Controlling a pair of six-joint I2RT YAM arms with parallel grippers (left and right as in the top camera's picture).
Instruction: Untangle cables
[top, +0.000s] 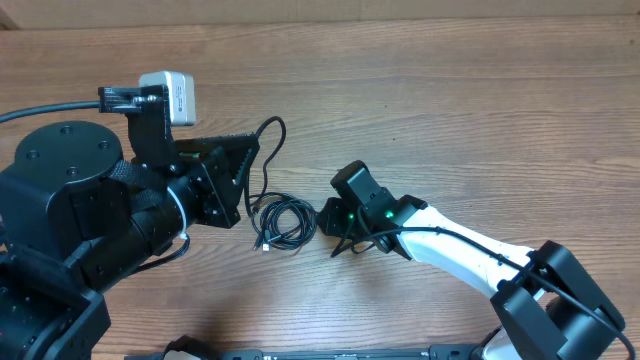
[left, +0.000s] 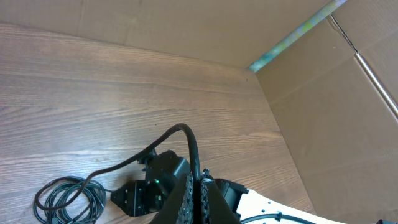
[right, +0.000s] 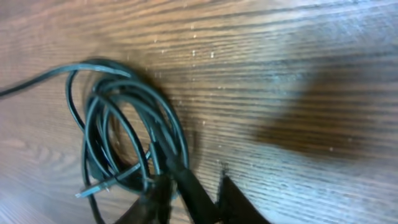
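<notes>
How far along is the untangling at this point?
Done: little; most of the cables lie in one coil. In hand: the left gripper pinches one strand, lifted in an arc off the coil; the right gripper sits at the coil's edge, grip unclear. Left: separating the loops.

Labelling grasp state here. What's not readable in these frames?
- right gripper's fingers: blurred and cut by the bottom edge in the right wrist view; lost against the black housing overhead. Open or shut unclear.
- coil of thin black cables: strand count unreadable; loops overlap in every view.
- left gripper: shut on a strand; fingers cut by the left wrist view's bottom edge.
</notes>
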